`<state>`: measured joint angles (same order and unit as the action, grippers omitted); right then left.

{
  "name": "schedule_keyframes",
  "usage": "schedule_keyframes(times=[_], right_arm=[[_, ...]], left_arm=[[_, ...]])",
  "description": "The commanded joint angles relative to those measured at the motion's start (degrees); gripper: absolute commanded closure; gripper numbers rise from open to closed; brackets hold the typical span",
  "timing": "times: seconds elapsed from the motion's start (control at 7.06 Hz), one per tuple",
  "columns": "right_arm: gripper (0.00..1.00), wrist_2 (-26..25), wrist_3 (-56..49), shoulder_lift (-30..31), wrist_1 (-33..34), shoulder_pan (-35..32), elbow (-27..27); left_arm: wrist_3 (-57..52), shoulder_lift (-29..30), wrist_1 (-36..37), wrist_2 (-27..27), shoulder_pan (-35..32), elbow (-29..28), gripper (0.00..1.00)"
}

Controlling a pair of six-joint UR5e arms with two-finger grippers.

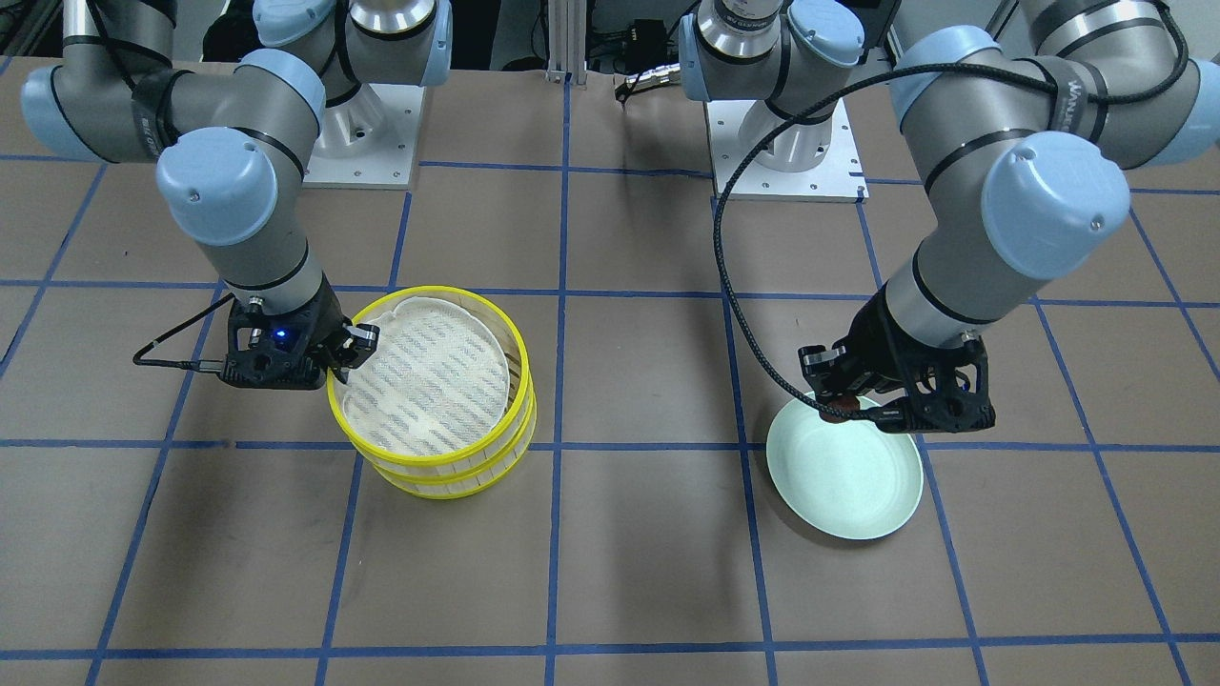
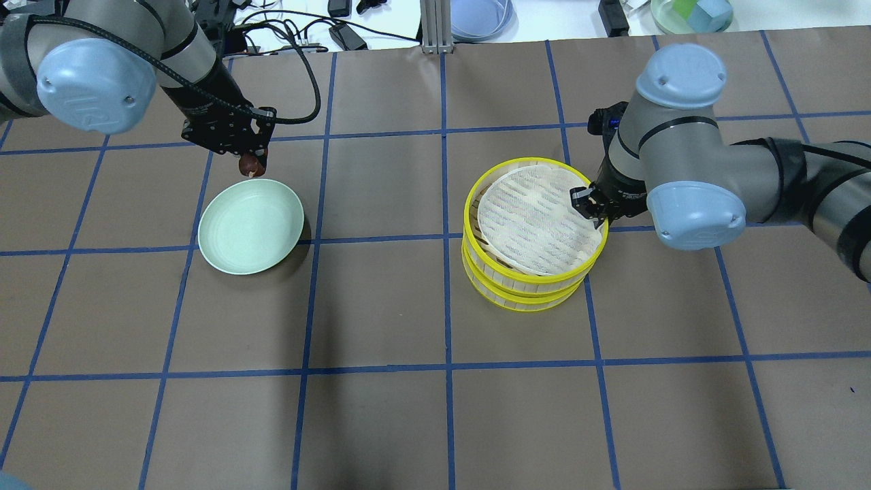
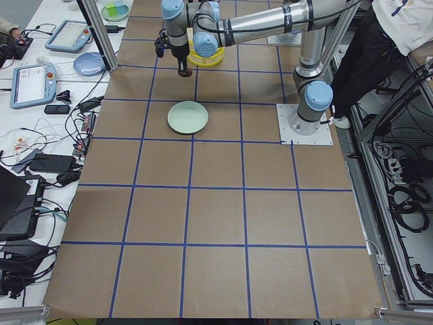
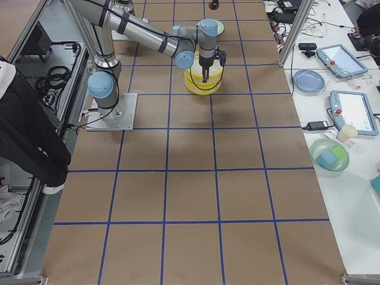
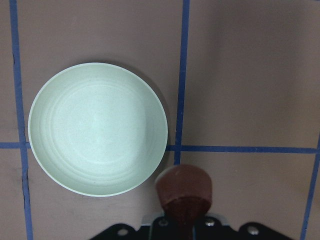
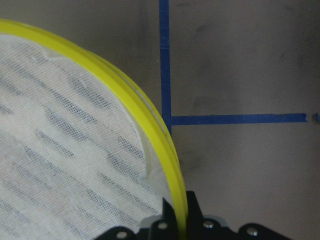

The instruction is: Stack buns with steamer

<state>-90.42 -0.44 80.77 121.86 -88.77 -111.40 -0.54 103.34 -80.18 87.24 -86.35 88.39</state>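
Left tool [image 2: 252,163] pinches the brown bun [image 5: 184,189] beside the plate [image 2: 249,228]; right tool [image 1: 341,368] apparently clamps the steamer [image 2: 527,280] rim.

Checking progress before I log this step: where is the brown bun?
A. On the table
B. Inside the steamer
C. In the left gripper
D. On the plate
C: the brown bun is pinched in the left gripper, and the plate is bare.
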Motion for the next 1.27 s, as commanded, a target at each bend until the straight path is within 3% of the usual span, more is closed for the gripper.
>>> schedule_keyframes(times=[0.0,0.71,0.85,0.99,1.13], right_arm=[[1.00,-0.2,-0.4,-0.3,0.1,0.0,-0.2],[1.00,-0.6,-0.3,-1.6,-0.5,0.0,-0.4],[0.42,-1.2,-0.4,-1.7,-0.5,0.0,-0.3],[0.01,-1.2,-0.3,-1.6,-0.5,0.0,0.6],[0.00,-1.3,-0.3,-1.1,-0.7,0.0,2.8]], left_arm=[[2.2,-0.3,-0.1,1.5,-1.7,-0.1,1.00],[27.8,0.4,1.2,0.7,-16.8,-0.1,1.00],[33.7,1.1,3.8,0.4,-20.3,-0.1,1.00],[40.0,1.9,6.6,-1.7,-23.5,-0.1,1.00],[45.2,2.8,8.0,-2.6,-25.9,0.0,1.00]])
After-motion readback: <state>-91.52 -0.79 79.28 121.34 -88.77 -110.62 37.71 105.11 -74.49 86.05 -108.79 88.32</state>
